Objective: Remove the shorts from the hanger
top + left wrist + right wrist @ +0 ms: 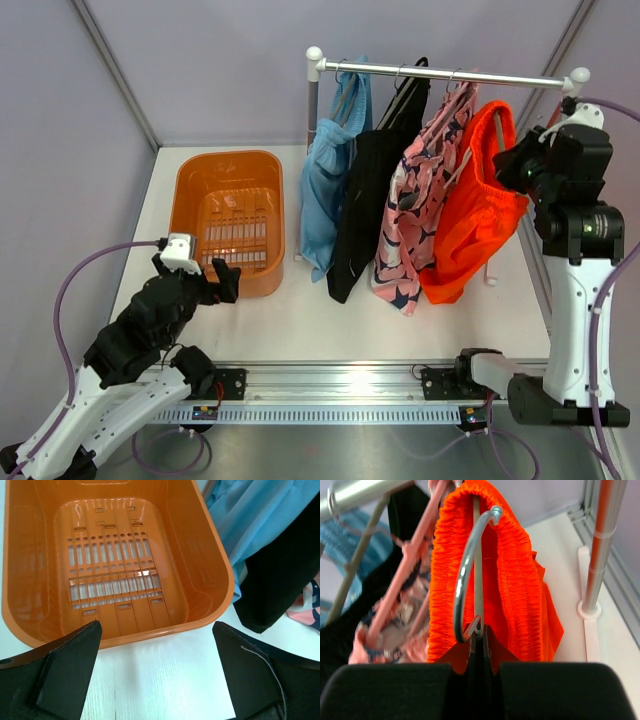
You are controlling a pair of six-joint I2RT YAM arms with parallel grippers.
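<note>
Right pincer (479,632) tight on orange shorts' hanger

The bright orange cloth shorts (515,580) are matt, with a waistband gathered into a rough, ribbed texture. The pink patterned cloth shorts (420,200) and the black cloth shorts (285,575) look equally dull, and the light blue shorts (260,515) are of thin, smooth fabric. The silvery wire hanger hook (462,580) and the round grey metal rail (450,74) are smooth, polished metal that catches the light, the orange slotted plastic basket (200,545) is glossy with bright reflections, the white table top (165,680) is smooth with a soft sheen, and the left gripper (156,624) is matt black plastic.
</note>
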